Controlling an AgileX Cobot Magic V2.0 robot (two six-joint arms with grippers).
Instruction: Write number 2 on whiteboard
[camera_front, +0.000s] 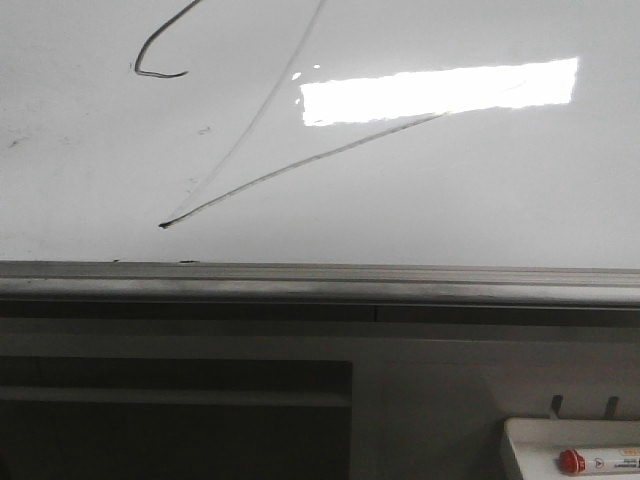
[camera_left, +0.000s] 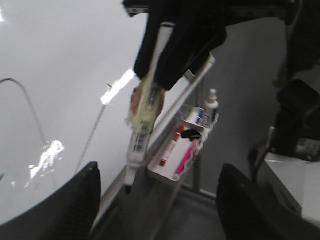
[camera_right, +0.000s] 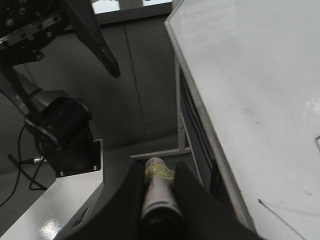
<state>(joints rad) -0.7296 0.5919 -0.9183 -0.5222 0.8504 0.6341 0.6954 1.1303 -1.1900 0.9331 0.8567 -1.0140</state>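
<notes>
Upper left to centre of the front view: the number 2 (camera_front: 265, 175) is on the whiteboard (camera_front: 480, 190) — hook at top left, long diagonal down to a corner at lower left, base stroke running up-right into the glare (camera_front: 440, 90). Looks complete, my read.

Right gripper (camera_right: 159, 197), bottom centre of its wrist view: jaws clamped on a marker (camera_right: 159, 192) with yellowish tape round the barrel, off the board beside the rail (camera_right: 210, 135). The left wrist view shows that same marker (camera_left: 142, 130), tip down just off the board edge. Left gripper (camera_left: 160, 200): jaws wide apart, holding nothing.

Handling, judgement: marker is light, stiff, slick plastic; the tape is the grip spot, mid-barrel. Board is glossy and hard; wet ink smears if brushed.

Room: grey rail (camera_front: 320, 285) borders the board's lower edge; tray (camera_front: 570, 450) with red-capped marker (camera_front: 595, 462) at lower right. Board to the right of the strokes is open.
</notes>
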